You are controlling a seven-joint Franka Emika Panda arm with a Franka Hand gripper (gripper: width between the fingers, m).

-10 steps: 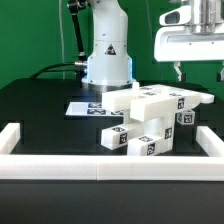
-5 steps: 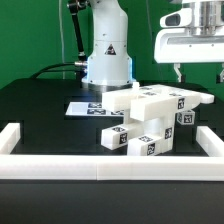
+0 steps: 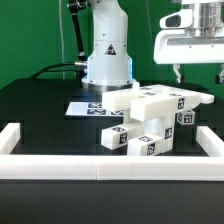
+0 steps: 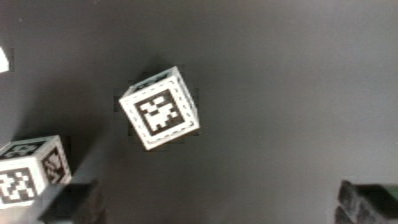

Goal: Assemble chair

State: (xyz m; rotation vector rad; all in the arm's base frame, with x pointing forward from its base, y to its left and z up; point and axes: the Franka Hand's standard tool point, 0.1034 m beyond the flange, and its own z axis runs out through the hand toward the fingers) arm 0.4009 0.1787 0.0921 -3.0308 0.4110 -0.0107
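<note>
The chair parts are white blocky pieces with black-and-white tags, piled together right of the table's middle in the exterior view. A long slab lies across the top of the pile. My gripper hangs open behind the pile, toward the exterior view's right, holding nothing. In the wrist view my gripper shows only its dark fingertips at the frame's corners, wide apart with bare black table between them. A tagged white part lies far below, and a second tagged piece sits near one fingertip.
The marker board lies flat on the black table behind the pile. A white border rail runs along the front, with side rails running back at the exterior view's left and right. The robot base stands at the back.
</note>
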